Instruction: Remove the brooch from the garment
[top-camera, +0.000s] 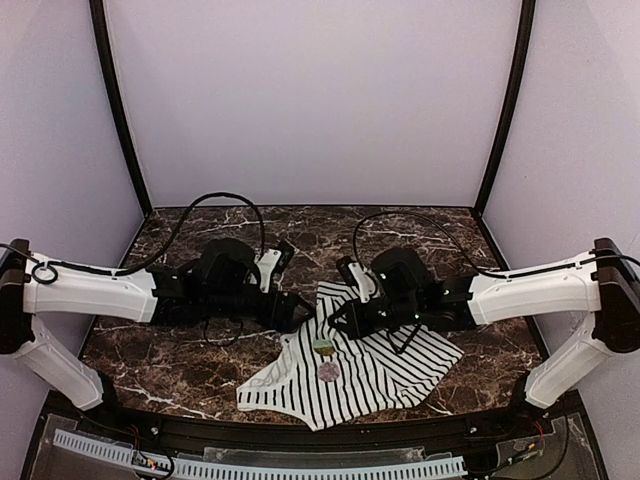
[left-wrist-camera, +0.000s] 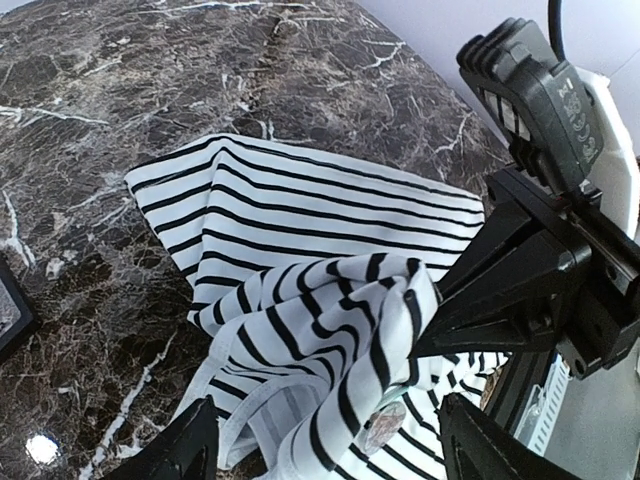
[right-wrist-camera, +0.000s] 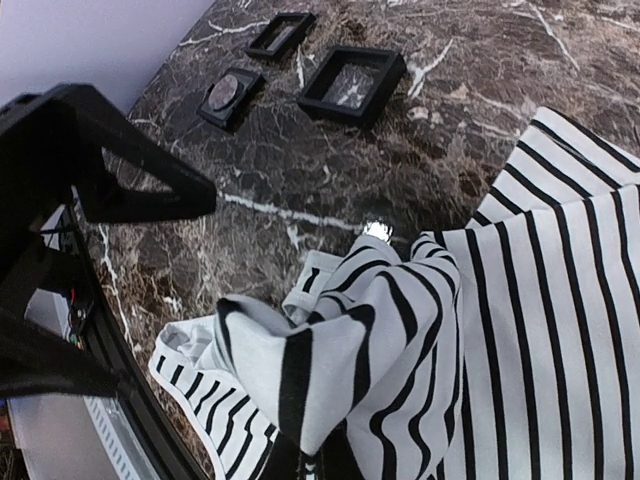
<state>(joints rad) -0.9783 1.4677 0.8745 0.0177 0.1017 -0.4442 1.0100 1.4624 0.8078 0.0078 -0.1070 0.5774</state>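
garment (top-camera: 380, 375): I've got the striped top lying crumpled on the near middle of the table. One fold stands up in a peak right between my two grippers.
brooch (left-wrist-camera: 385, 425): a small round sparkly piece sits on the fabric just below that raised fold. From overhead it reads as a pale disc on the garment's left half, with an olive bit just above it. I can't tell whether the two are one piece.
right gripper (left-wrist-camera: 425, 340): its fingers meet on the tip of the peak and the cloth is pinched between them, so it is clamped on the garment.
left gripper (left-wrist-camera: 325, 445): its fingers are spread wide, one either side of the bunched fabric, just beside the right gripper. It is gripping nothing, and I can't tell whether the fingers touch the cloth.
table (top-camera: 180, 365): dark marble with white veins, and the garment rests flat on it apart from that fold.
black boxes (right-wrist-camera: 352, 85): three small ones on the marble in my right wrist view, well apart from the garment. One holds something round; I can't make out the other two.
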